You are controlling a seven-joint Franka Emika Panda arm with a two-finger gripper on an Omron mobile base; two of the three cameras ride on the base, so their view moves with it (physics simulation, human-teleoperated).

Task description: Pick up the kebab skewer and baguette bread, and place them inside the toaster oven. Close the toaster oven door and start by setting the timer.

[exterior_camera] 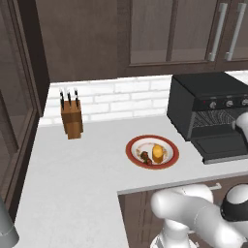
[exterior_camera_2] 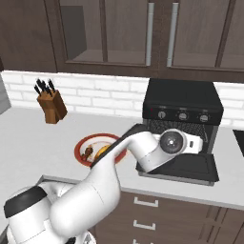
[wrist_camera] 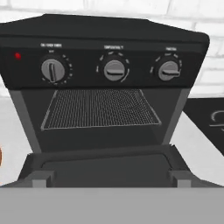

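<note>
In the left base view we see the arm rise from the lower right, its white elbow bent low in front of the counter edge, the wrist reaching toward the toaster oven [exterior_camera: 209, 109] at the right. The toaster oven door [exterior_camera: 220, 146] lies folded down flat on the counter [exterior_camera: 72, 193]. Left of the wrist, well apart, sits the red-rimmed plate [exterior_camera: 131, 151] with the baguette bread [exterior_camera: 158, 152] on it — a stubby golden loaf — and the dark kebab skewer [exterior_camera: 145, 156] just beside it. Farther left stands a knife block [exterior_camera: 71, 118].

In the right base view we find the forearm stretched from the lower left across the plate's right edge, the hand level with the oven's mouth above the lowered door, gripper hidden behind the wrist. Bread and skewer lie behind the forearm, on the plate.

From the hand view we look straight into the oven — wire rack [wrist_camera: 101, 109] ahead, three knobs [wrist_camera: 114, 70] above it, door flat below. The fingers stand spread wide, holding nothing.
</note>
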